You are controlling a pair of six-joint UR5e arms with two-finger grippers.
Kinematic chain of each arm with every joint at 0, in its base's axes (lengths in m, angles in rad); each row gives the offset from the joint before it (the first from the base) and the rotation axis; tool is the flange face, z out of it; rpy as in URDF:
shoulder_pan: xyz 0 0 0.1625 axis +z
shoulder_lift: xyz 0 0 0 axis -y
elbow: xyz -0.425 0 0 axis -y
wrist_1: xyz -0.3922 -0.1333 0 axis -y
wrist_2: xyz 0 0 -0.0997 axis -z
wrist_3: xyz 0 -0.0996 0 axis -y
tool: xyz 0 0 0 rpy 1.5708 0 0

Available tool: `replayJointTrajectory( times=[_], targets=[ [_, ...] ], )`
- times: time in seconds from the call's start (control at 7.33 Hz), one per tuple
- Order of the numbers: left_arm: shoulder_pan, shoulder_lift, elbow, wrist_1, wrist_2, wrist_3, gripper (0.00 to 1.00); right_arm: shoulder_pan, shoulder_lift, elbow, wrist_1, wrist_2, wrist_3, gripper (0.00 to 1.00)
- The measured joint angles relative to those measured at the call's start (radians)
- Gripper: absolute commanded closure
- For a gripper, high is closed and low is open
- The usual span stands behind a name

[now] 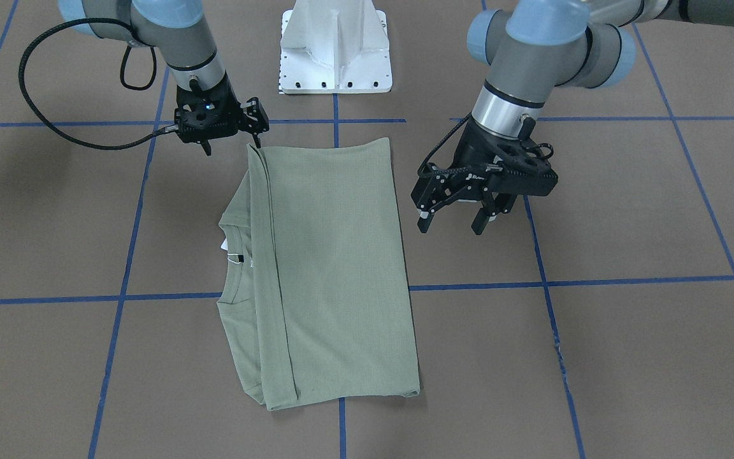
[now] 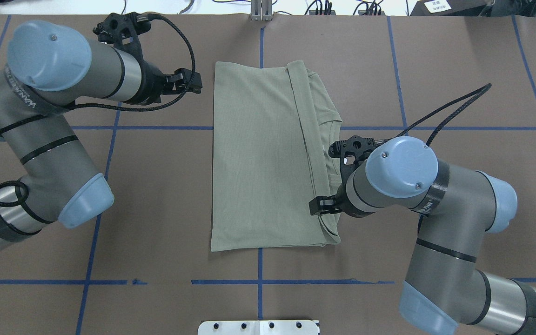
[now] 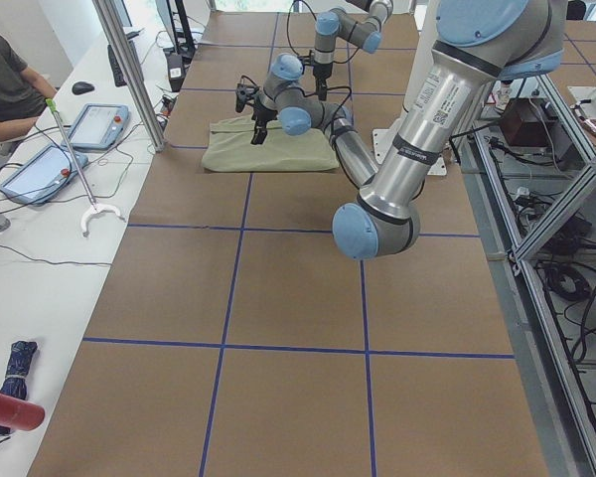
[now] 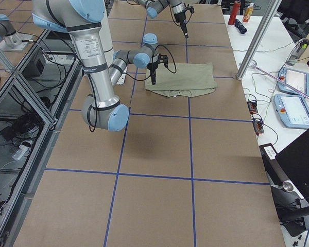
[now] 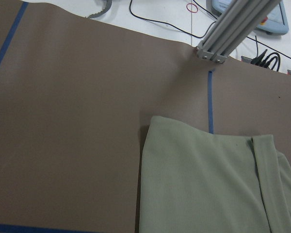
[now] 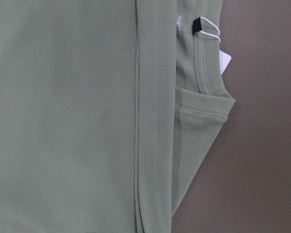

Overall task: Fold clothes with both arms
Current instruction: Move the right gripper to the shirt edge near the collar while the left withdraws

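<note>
The sage-green shirt (image 1: pixel 341 268) lies flat on the brown table, folded into a long rectangle, with its ribbed collar (image 1: pixel 234 255) and white hang tag (image 1: pixel 223 245) showing at one long side. It also shows in the overhead view (image 2: pixel 263 163). My right gripper (image 1: pixel 232 145) is open and low at the shirt's corner nearest the robot base, its fingertips hovering above the cloth. My left gripper (image 1: pixel 451 220) is open and empty, raised above the table beside the opposite long edge. The right wrist view shows the collar and tag (image 6: pixel 225 60) up close, no fingers.
The white pedestal base (image 1: pixel 335 51) stands behind the shirt. Blue tape lines (image 1: pixel 125 255) grid the brown table. An aluminium post (image 5: pixel 237 24) stands at the far edge. A side desk with tablets (image 3: pixel 40 169) and a seated person (image 3: pixel 5 89) lies beyond it.
</note>
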Motion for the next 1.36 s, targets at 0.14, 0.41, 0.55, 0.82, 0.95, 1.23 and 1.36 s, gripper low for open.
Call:
replayJointTrajectory(
  times=[0.14,0.41,0.55,0.82,0.95,1.23,1.36],
  targets=[
    [0.002,0.008,-0.007,0.001,-0.002,-0.003,0.0,0.004,0.006,-0.009,0.005,0.027,0.006,0.0],
    [0.004,0.018,-0.008,0.002,-0.004,-0.005,0.0,-0.007,0.004,-0.047,0.056,0.035,0.004,0.0],
    [0.004,0.02,-0.008,0.001,-0.004,-0.006,0.0,-0.046,0.007,-0.07,0.066,-0.045,0.001,0.0],
    [0.005,0.02,-0.008,0.001,-0.004,-0.007,0.0,-0.095,0.03,-0.097,0.022,-0.149,-0.012,0.0],
    [0.005,0.021,-0.008,0.001,-0.004,-0.007,0.0,-0.101,0.05,-0.103,-0.02,-0.16,-0.025,0.01],
    [0.005,0.027,-0.009,-0.001,-0.004,-0.008,0.0,-0.102,0.07,-0.108,-0.071,-0.165,-0.059,0.01],
    [0.006,0.031,-0.009,-0.003,-0.004,-0.011,0.0,-0.101,0.069,-0.112,-0.079,-0.166,-0.074,0.02]
  ],
)
